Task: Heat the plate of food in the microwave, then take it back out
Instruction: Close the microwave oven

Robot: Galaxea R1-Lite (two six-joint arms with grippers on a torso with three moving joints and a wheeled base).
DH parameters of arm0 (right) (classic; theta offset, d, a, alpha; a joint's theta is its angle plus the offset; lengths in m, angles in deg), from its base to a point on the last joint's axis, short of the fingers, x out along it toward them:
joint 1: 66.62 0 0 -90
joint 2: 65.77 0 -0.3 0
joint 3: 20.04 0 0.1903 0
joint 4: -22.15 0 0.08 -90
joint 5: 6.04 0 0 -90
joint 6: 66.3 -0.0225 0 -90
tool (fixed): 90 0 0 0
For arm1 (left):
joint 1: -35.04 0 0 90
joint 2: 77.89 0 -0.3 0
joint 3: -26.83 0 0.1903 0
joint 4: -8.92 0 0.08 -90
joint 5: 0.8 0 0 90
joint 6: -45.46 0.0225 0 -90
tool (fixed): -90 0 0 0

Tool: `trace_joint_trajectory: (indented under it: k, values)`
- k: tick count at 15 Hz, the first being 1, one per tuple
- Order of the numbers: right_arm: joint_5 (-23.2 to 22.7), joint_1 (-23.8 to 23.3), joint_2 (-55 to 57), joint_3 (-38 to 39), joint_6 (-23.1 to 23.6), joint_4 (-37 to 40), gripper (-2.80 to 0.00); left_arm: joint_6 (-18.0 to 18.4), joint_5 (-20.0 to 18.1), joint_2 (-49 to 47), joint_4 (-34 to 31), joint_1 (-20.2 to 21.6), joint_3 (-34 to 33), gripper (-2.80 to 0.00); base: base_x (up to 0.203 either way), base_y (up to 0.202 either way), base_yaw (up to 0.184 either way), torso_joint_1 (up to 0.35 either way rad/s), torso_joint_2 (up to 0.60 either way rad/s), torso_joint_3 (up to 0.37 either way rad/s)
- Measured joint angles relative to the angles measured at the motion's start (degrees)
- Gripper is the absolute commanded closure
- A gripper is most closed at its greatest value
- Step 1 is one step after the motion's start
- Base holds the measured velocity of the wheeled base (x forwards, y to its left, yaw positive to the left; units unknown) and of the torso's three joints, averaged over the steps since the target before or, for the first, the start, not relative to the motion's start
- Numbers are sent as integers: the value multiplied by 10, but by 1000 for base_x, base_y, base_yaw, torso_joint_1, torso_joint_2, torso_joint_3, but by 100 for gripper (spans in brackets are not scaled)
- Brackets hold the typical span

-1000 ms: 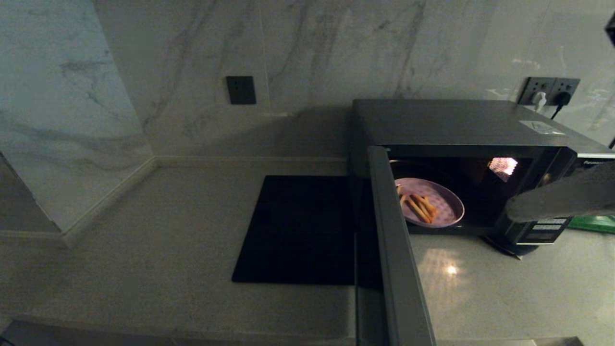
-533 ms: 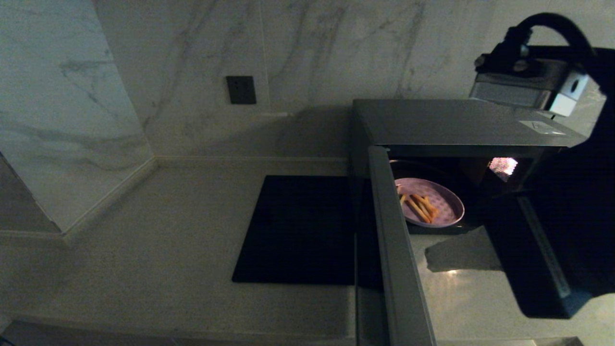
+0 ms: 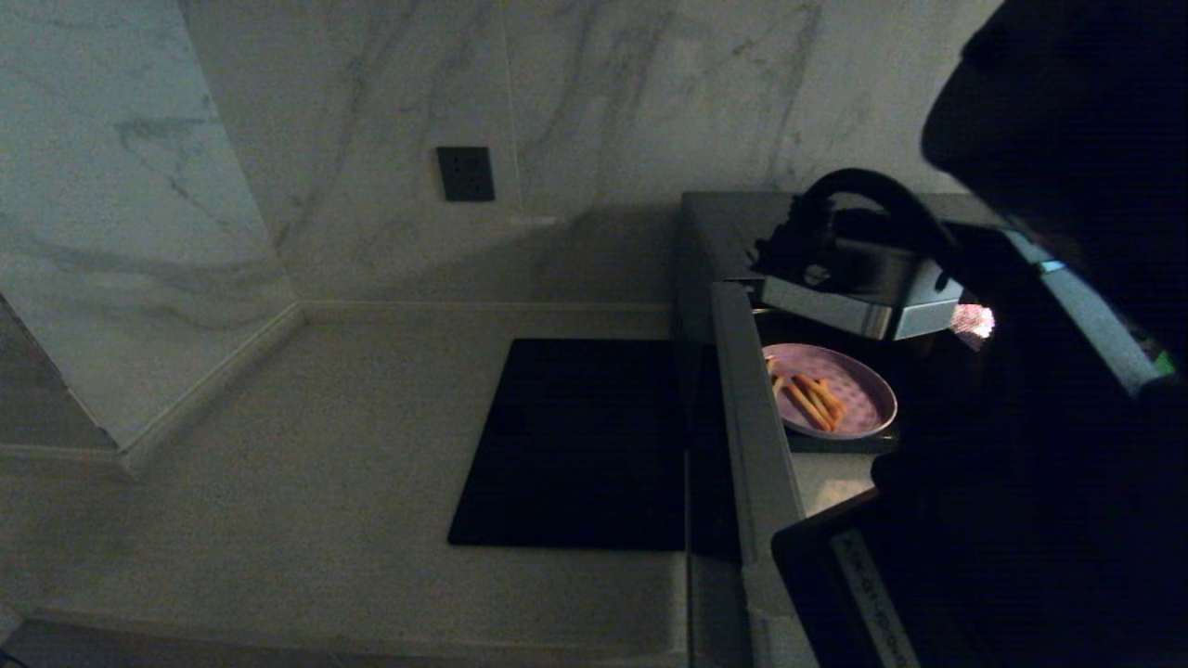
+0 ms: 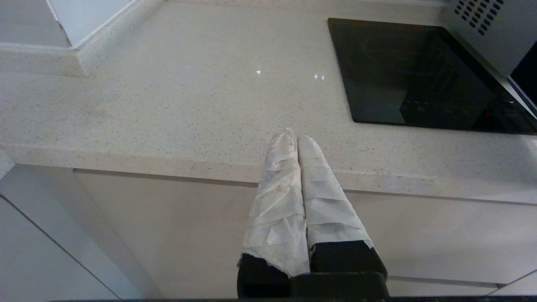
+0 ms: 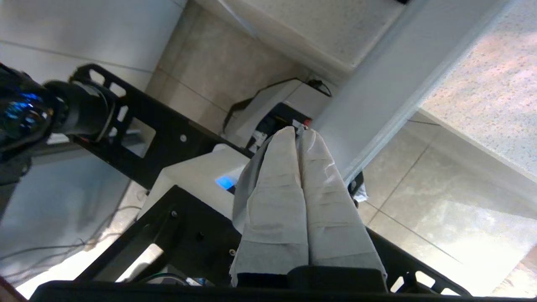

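A dim kitchen counter of pale speckled stone [image 3: 278, 445] is seen from above, backed by marble wall panels. At the right of the head view, the large dark grey boxy microwave [image 3: 724, 232] is shown with its door [image 3: 756, 436] swung wide open, edge-on toward the camera. Inside the lit cavity, right of centre in the frame, the small round lavender-pink plate bearing orange-yellow fry-like sticks [image 3: 849, 394] is set on the oven floor. The right arm's dark bulk [image 3: 1039, 417] is spread over the right side of that view, with its wrist camera block just above the plate; its fingertips cannot be made out there. In the right wrist view, the right gripper [image 5: 300, 131] is shown with its white-wrapped fingers [image 5: 277, 188] pressed together on nothing, pointed away from the oven toward the robot's black frame and the floor; the plate is not seen near them. To the left of the microwave a flat black rectangular slab [image 3: 575, 445] is laid in the counter. In the left wrist view, the left gripper [image 4: 295, 136], fingers likewise pressed together and empty, is held by the counter's front edge, well apart from the plate.
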State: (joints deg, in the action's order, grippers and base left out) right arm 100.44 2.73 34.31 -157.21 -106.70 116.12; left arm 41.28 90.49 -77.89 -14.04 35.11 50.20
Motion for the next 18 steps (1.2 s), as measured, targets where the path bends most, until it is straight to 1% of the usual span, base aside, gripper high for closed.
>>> trace_joint_trajectory:
  k: [6,10,13,15,18]
  values:
    - [12,23,30,-1,-1,0,0,0,0,0,0,0,0,0,0,0,0,0,0,0]
    - [25,26,45,0,-9,3,0,0,0,0,0,0,0,0,0,0,0,0,0,0]
    - [52,26,46,1,-22,19,0,0,0,0,0,0,0,0,0,0,0,0,0,0]
    - [59,25,46,1,-30,30,0,0,0,0,0,0,0,0,0,0,0,0,0,0]
    - [92,24,46,1,-57,53,0,0,0,0,0,0,0,0,0,0,0,0,0,0]
